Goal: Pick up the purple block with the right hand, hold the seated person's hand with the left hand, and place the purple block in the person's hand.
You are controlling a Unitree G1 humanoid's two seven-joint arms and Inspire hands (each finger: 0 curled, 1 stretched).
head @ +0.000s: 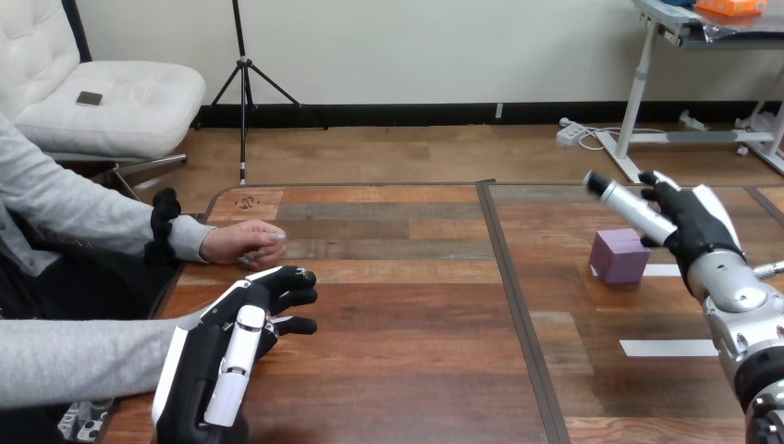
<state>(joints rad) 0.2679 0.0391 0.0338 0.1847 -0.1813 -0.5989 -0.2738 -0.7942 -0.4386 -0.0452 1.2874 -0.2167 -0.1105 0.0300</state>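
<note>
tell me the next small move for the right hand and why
Probably lower the right hand over the small purple cube block and curl its fingers round it: the block sits ungrasped on the wooden table, with the open hand just above and to the right of it.

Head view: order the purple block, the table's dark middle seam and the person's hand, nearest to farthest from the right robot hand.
1. The purple block, just left of the right robot hand.
2. The dark seam, mid-table.
3. The person's hand, far left.
</note>
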